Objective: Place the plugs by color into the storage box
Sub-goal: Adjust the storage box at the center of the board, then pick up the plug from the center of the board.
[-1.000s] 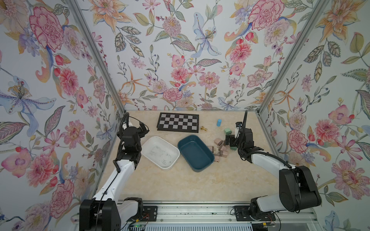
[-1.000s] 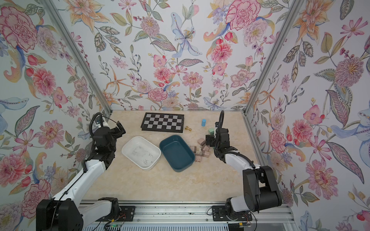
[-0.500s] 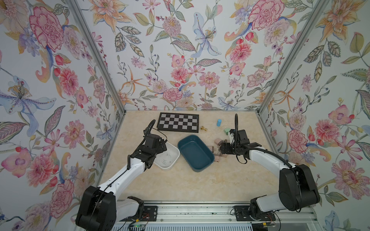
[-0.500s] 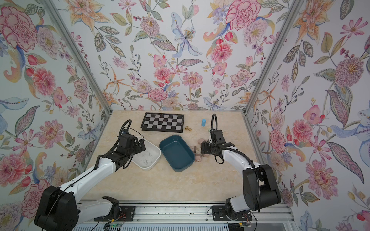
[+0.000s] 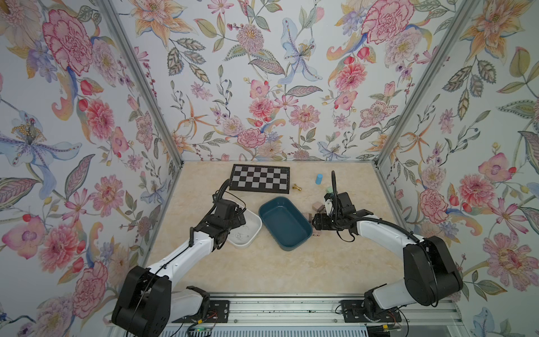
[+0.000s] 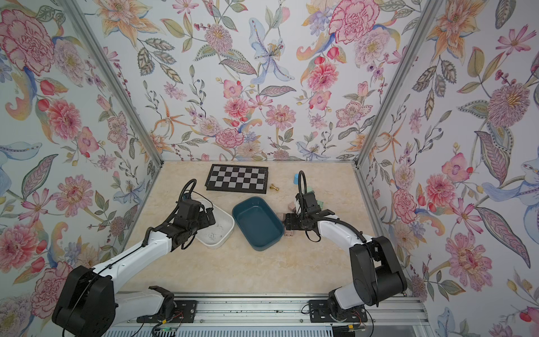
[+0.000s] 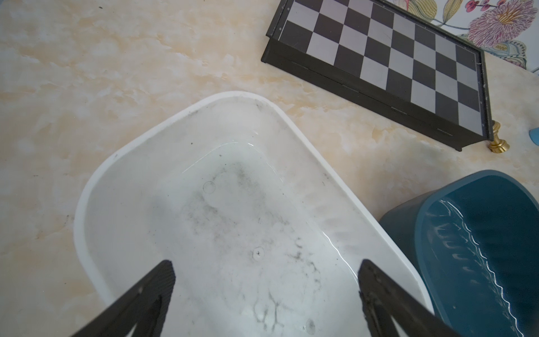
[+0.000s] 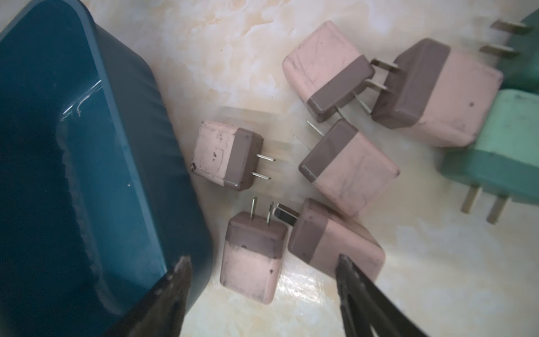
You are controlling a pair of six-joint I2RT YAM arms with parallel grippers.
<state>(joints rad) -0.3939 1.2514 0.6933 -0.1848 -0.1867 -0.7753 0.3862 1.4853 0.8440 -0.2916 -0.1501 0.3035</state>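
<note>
The storage box shows as two open, empty tubs: a teal one [image 5: 284,224] [image 8: 73,175] and a white one [image 5: 248,233] [image 7: 233,204]. Several pink plugs [image 8: 350,172] lie scattered just right of the teal tub, and mint green plugs [image 8: 501,140] [image 5: 329,189] lie beyond them. My right gripper [image 8: 262,259] [image 5: 316,223] is open and low, its jaws on either side of one pink plug [image 8: 250,256] and one finger over another. One of its fingers stands by the teal tub's wall. My left gripper [image 7: 266,262] [image 5: 242,214] hangs open over the white tub, holding nothing.
A black and grey chessboard [image 5: 259,178] lies at the back of the table. A small brass piece [image 5: 297,187] and a light blue cylinder [image 5: 319,179] stand to its right. Flowered walls close in the left, back and right sides.
My left arm has swung from the left wall to over the white tub. My right gripper has moved left and down onto the pink plugs by the teal tub, its jaws narrowing somewhat.
</note>
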